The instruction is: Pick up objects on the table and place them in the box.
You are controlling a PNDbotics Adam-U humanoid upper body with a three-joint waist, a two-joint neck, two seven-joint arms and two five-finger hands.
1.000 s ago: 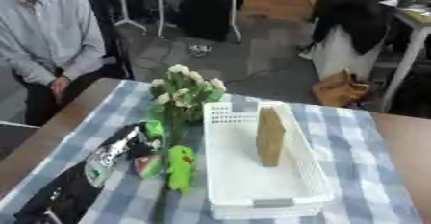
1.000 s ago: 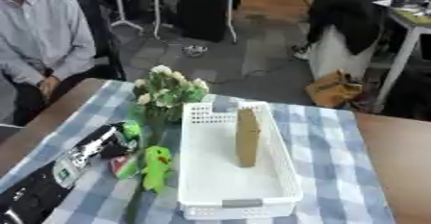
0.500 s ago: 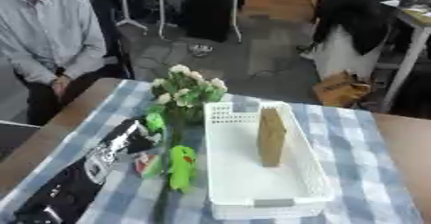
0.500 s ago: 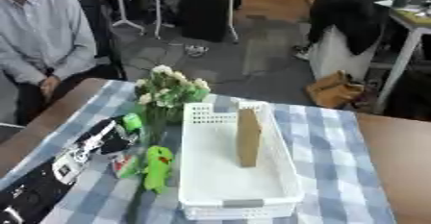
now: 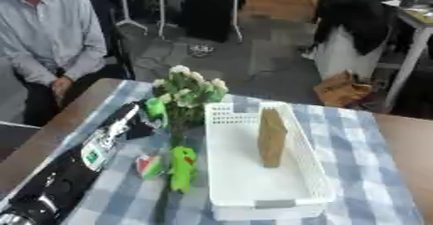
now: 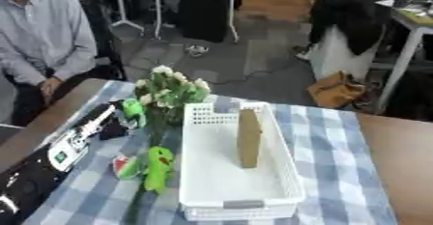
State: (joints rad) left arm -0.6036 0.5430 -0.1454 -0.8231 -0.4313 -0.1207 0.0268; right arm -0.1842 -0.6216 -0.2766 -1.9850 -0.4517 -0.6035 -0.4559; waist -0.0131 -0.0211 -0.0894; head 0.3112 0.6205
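Observation:
My left arm reaches in from the lower left, and my left hand (image 5: 135,122) is beside the flowers, shut on a small green thing (image 5: 155,107) that shows at its tip. A bouquet of pale flowers (image 5: 190,89) lies left of the white basket (image 5: 292,190), its stem running toward me. Next to the stem lie a green toy (image 5: 182,168) and a small red and green piece (image 5: 150,166). A flat brown thing (image 5: 270,137) stands upright inside the basket. My right hand shows in no view.
A blue and white checked cloth (image 5: 364,161) covers the middle of the brown table (image 5: 406,142). The table's bare wood shows at both sides. Beyond the far edge are chairs, desks and a brown bag on the floor (image 5: 342,89).
My left hand has moved forward and up along the flowers, and the small green thing has moved with it. The basket, the bouquet and the green toy have stayed put.

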